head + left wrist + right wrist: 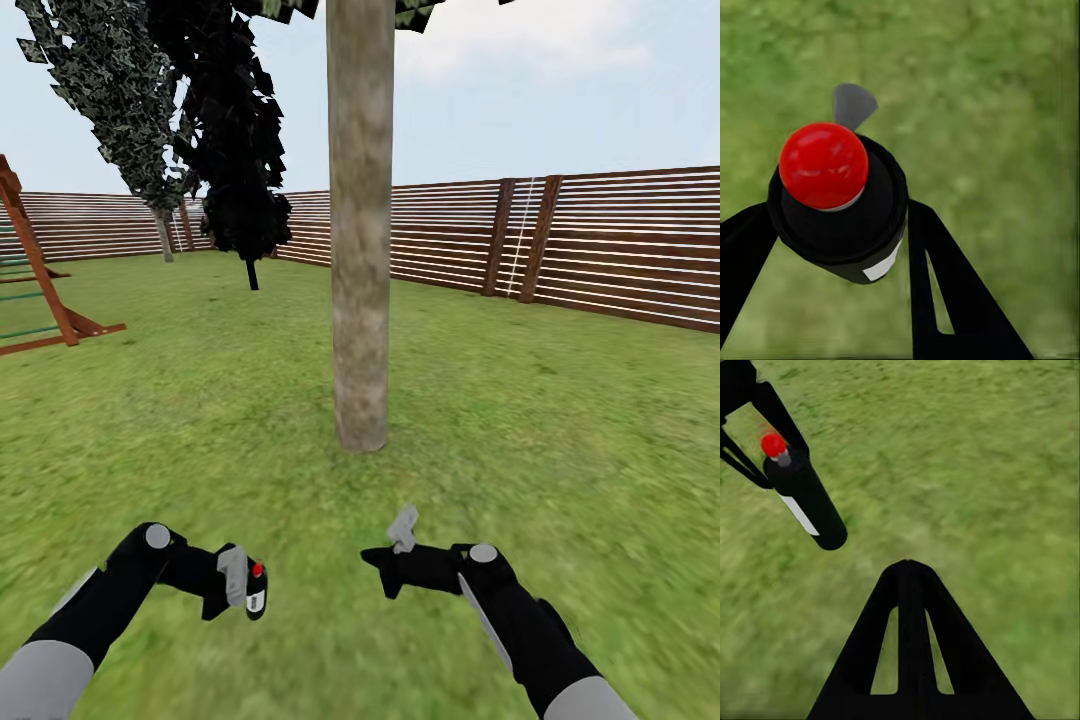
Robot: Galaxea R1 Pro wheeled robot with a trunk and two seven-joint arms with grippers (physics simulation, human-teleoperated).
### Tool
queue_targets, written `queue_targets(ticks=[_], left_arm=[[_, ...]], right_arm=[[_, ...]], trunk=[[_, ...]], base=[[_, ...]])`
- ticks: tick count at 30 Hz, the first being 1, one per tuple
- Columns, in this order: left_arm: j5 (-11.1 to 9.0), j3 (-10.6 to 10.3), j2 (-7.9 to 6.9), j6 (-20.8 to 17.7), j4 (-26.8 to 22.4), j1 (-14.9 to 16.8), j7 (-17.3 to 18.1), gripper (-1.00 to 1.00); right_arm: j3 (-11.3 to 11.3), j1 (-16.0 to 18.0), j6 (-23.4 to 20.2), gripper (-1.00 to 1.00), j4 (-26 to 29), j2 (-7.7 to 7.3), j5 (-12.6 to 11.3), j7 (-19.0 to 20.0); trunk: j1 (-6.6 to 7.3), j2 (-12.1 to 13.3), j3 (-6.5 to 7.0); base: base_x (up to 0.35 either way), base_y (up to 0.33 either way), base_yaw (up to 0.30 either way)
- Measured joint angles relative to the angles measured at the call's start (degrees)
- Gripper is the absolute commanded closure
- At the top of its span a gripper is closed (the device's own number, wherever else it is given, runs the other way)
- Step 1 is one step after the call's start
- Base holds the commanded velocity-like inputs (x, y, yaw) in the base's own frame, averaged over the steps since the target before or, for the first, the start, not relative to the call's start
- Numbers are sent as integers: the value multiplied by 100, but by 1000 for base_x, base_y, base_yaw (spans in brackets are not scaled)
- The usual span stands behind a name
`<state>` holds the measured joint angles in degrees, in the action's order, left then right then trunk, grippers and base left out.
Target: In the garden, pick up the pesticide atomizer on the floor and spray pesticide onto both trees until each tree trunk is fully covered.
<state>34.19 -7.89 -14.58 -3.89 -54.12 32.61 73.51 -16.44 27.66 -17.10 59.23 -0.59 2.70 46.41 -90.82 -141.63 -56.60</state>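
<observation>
A red-brown wooden play frame [40, 290] stands at the far left. Two dark conifers [235, 150] rise far left of centre, under pale cloudy sky [560, 90].

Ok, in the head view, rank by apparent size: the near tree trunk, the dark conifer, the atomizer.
1. Tree trunk: largest, though nearness to the camera inflates it.
2. Dark conifer: farther back, so truly perhaps bigger.
3. Pesticide atomizer in the left gripper: smallest.

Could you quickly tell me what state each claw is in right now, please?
Left claw: closed on the pesticide atomizer.
Right claw: holds nothing; looks shut in its wrist view.
</observation>
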Motion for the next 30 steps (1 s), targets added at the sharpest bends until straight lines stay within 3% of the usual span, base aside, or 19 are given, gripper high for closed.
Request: queue_targets(ticks=[2,6,12,16,23,30], left_arm=[[82,0,43,0,-14,21,62,100],[119,0,175,7,-20,31,106,100],[115,1,369,8,-21,106,103,100],[111,0,664,17,-21,142,102,100],[112,0,1020,37,-20,146,94,100],[97,-1,1075,51,-20,146,93,100]], right_arm=[[-33,0,-12,100,116,0,0,10],[-48,0,-26,100,262,0,3,425],[-53,0,-26,100,402,-1,5,501],[-58,0,-26,100,406,-1,6,504],[-58,0,-26,100,413,4,6,509],[-60,0,-26,100,413,-1,6,510]], trunk=[[0,0,0],[0,0,0],[0,0,0],[0,0,0],[0,0,0],[0,0,0]], base=[[0,0,0],[0,0,0],[0,0,0],[0,0,0],[0,0,0],[0,0,0]])
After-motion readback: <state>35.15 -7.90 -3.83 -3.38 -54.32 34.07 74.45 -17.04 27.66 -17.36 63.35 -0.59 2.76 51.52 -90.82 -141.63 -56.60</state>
